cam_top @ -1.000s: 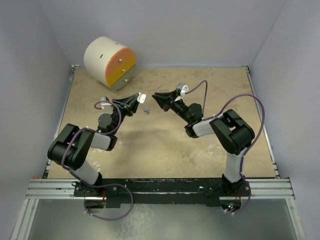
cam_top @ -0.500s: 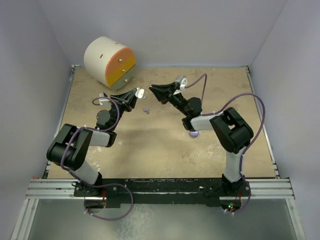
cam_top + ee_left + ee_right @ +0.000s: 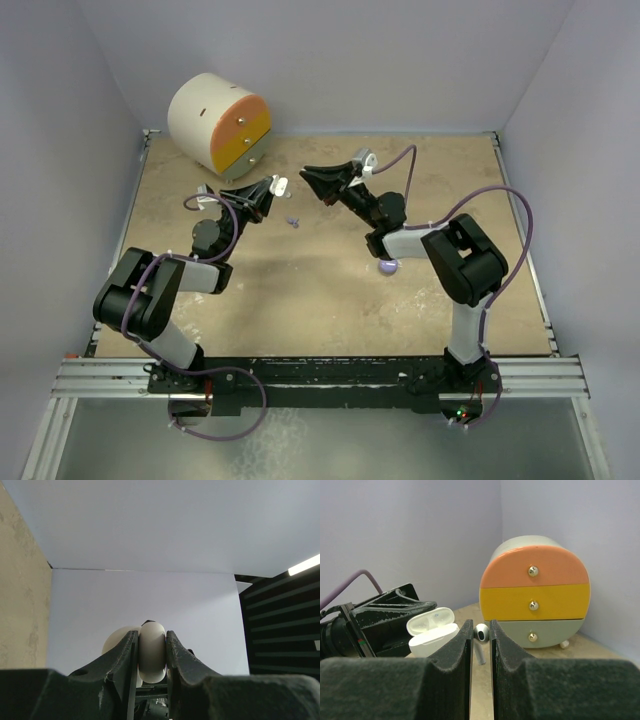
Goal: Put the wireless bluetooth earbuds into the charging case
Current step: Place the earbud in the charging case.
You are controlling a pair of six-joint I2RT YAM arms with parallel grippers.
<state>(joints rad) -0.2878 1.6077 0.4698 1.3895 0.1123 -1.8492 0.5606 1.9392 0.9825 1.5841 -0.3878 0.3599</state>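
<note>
A white charging case (image 3: 432, 627), lid open, is gripped by the left gripper (image 3: 272, 187). A white earbud (image 3: 481, 631) is pinched in the right gripper (image 3: 306, 175), just right of the case.

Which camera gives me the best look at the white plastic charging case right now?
Right wrist view: the white plastic charging case faces it, lid open, beside the white earbud in the right gripper. The left wrist view shows the case only edge-on, pinched in the left gripper; the top view shows a small white speck.
</note>
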